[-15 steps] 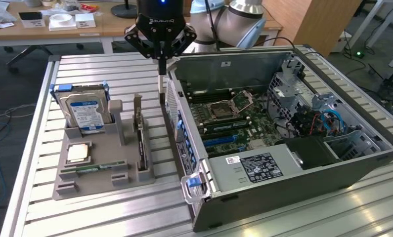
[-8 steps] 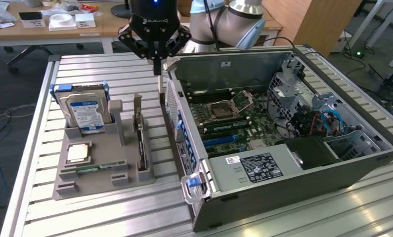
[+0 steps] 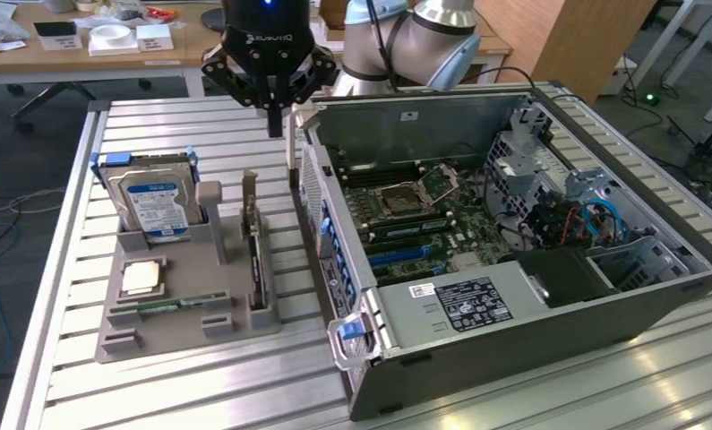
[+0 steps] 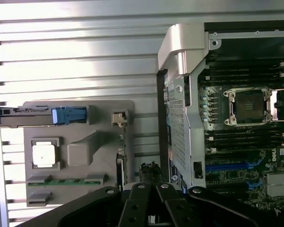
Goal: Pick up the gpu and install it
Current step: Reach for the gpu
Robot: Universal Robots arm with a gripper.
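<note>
The gpu [image 3: 256, 260] is a slim dark card standing on its long edge in a slot of the grey holder [image 3: 152, 313], on the side nearest the computer case. In the wrist view the gpu [image 4: 119, 168] shows edge-on in the holder [image 4: 104, 142]. My gripper [image 3: 276, 124] hangs shut and empty above the table, beyond the far end of the gpu and close to the case's rear corner. Its shut fingertips [image 4: 150, 176] sit between the gpu and the case wall. The open computer case [image 3: 595, 296] lies on its side with the motherboard [image 3: 422, 215] exposed.
The holder also carries a silver hard drive [image 3: 152, 202] with a blue-white label, a processor chip [image 3: 141, 276] and a green memory stick [image 3: 170, 305]. The slatted metal table [image 3: 212, 385] has bare room in front. A desk with boxes [image 3: 116, 40] stands behind.
</note>
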